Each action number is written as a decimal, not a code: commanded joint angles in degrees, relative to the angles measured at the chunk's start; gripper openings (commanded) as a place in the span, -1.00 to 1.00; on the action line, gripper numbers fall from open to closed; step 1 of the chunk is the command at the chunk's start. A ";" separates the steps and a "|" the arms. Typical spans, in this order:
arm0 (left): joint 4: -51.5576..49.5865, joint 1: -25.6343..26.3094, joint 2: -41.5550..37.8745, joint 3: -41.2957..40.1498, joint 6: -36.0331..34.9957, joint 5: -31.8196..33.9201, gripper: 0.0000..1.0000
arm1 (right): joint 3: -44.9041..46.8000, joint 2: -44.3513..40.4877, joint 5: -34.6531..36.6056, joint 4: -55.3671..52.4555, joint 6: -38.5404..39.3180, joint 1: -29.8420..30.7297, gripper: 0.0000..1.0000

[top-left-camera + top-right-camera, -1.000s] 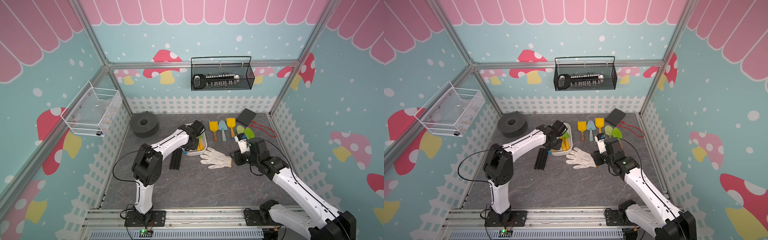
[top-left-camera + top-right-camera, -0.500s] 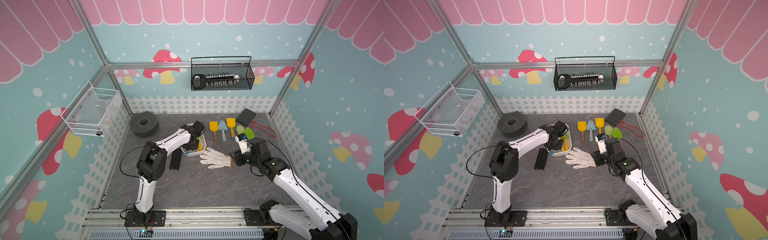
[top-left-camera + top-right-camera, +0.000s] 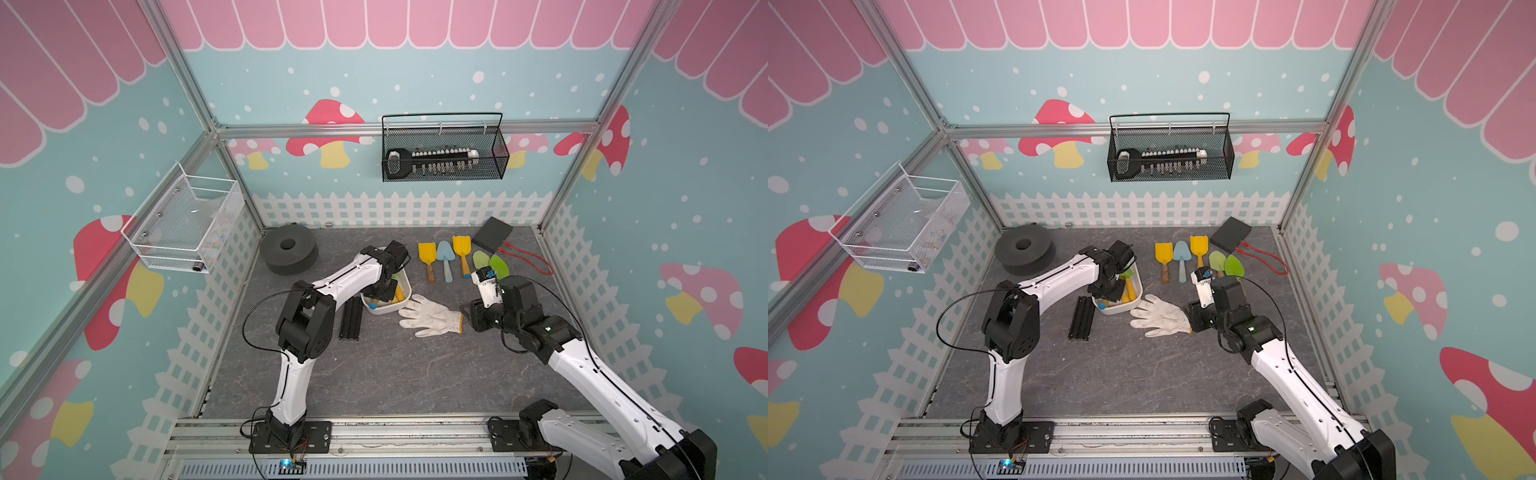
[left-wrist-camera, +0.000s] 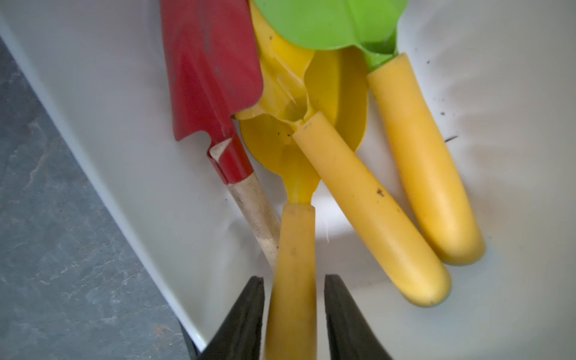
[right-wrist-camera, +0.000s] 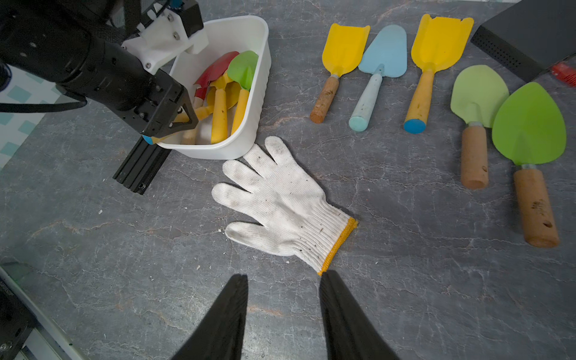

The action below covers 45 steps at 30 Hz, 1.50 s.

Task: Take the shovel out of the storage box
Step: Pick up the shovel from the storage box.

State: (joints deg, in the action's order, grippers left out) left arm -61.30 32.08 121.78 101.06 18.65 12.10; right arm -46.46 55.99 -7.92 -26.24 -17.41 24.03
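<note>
Left gripper (image 4: 294, 277) straddles yellow shovel (image 4: 293, 249) in storage box (image 4: 124, 140)
Jaws barely apart, ready to clamp; right gripper (image 5: 284, 274), four o'clock, empty, parted.

the left arm (image 3: 349, 274) and right arm (image 3: 590, 374) wear white shells between bulky black joints (image 3: 305, 328), thin black cables (image 3: 245, 322) looping alongside; black base plates (image 3: 320, 436) sit bolted on the rail (image 3: 415, 432); fingers (image 5: 218, 324) are black, tapered.

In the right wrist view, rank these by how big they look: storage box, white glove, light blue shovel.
1-2. white glove and storage box: about alike; the glove lies nearer the camera and the box is partly hidden, so no ranking between them.
3. light blue shovel: clearly smallest.
</note>
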 commanded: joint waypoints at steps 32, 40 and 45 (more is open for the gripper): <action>-16.81 0.74 -5.53 8.12 -0.73 -3.85 -1.00 | 1.44 -3.55 1.81 -0.30 0.07 0.31 -0.10; -17.04 2.25 -11.29 5.38 -0.37 -6.88 -1.00 | 1.58 -4.34 1.95 -0.30 0.01 0.31 -0.08; -17.01 3.46 -14.98 3.44 0.06 -7.54 -1.00 | 1.64 -4.83 2.25 -0.30 0.00 0.31 -0.07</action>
State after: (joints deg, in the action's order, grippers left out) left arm -78.13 34.83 109.60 105.60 18.65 5.26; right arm -45.76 51.99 -6.37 -26.52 -17.43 24.01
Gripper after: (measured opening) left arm 0.266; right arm 0.464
